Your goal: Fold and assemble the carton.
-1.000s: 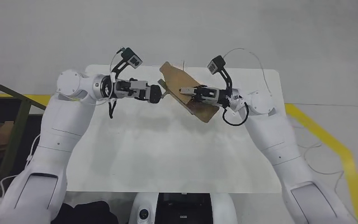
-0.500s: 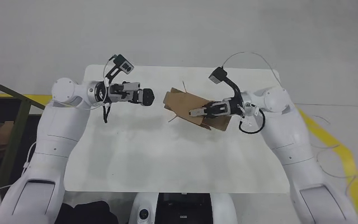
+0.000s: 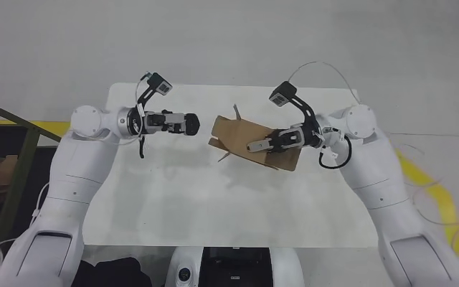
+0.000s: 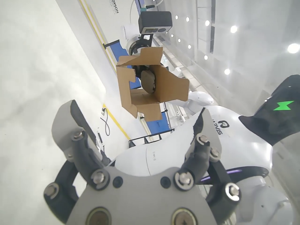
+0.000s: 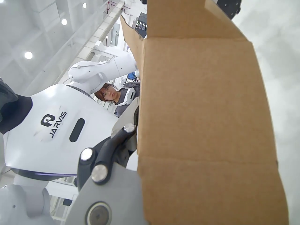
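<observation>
Right gripper (image 3: 252,147) is clamped on one wall of the carton (image 3: 244,133), one finger inside the box and one outside. It holds the carton above the table (image 3: 179,208), toward 1 o'clock of the table's centre. Left gripper (image 3: 192,123) stands at 9 o'clock of the carton with a gap between them; its fingers (image 4: 77,120) are spread and hold nothing.

Change noted: one second ago the left gripper was hard against the carton's 9 o'clock edge; I cannot tell whether it gripped. The carton then sat higher, toward 12 o'clock, and steeply skewed. The left gripper has since drawn back toward 9 o'clock and let go of any contact. The right arm has carried the carton toward the table's centre and levelled it so its length runs roughly 9 to 3. Over the last half second it has only drifted slightly toward 3 o'clock.

Finding: the body now reads as a squared tube in the left wrist view, its open mouth facing the left gripper. The flaps (image 4: 150,58) at that end are still splayed. I judge the squaring-up done and flap folding still outstanding. The free left gripper is well placed for it. One pinched wall is the carton's only support, so a push may twist it.
</observation>
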Motion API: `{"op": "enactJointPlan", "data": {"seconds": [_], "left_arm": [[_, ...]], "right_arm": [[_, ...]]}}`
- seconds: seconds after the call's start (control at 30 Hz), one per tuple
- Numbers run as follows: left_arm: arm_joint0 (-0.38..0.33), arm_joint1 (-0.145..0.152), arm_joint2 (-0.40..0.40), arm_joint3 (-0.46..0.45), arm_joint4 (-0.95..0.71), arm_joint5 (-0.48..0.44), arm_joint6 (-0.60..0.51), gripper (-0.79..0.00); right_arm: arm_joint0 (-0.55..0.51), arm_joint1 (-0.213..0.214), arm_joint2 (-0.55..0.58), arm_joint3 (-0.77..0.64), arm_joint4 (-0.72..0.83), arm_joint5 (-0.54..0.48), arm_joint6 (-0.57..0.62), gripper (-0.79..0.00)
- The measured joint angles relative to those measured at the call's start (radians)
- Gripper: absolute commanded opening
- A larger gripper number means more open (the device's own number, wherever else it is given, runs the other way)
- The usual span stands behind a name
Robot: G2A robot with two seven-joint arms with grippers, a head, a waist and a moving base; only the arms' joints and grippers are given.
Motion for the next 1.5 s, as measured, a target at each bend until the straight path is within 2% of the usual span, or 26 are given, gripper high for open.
{"op": "enactJointPlan", "data": {"seconds": [0.27,0.4,0.87,0.97,1.13,1.27,1.4,1.5], "left_arm": [[0.048,0.044,-0.046,-0.139,0.155,-0.100,0.099,0.000],[0.056,0.065,-0.038,-0.149,0.146,-0.097,0.097,0.000],[0.057,0.065,-0.038,-0.149,0.142,-0.095,0.098,0.000],[0.056,0.066,-0.040,-0.181,0.201,-0.092,0.145,0.000],[0.064,0.064,-0.052,-0.166,0.346,-0.201,0.287,0.000],[0.080,0.054,-0.043,-0.098,0.416,-0.382,0.417,0.000],[0.077,0.046,0.016,-0.049,0.520,-0.568,0.567,0.000],[0.061,0.047,0.062,-0.016,0.593,-0.630,0.637,0.000]], "right_arm": [[0.074,0.034,-0.123,0.069,0.113,-0.001,-0.001,-0.785],[0.123,0.052,-0.194,0.120,0.154,-0.001,-0.001,-0.785],[0.137,0.056,-0.208,0.131,0.160,-0.001,-0.001,-0.785],[0.137,0.056,-0.208,0.131,0.160,-0.001,-0.001,-0.785],[0.137,0.056,-0.208,0.131,0.160,-0.001,-0.001,-0.785],[0.137,0.056,-0.208,0.131,0.160,-0.001,-0.001,-0.785],[0.137,0.056,-0.208,0.131,0.160,-0.001,-0.001,-0.785],[0.137,0.056,-0.208,0.131,0.160,-0.001,-0.001,-0.785]]}}
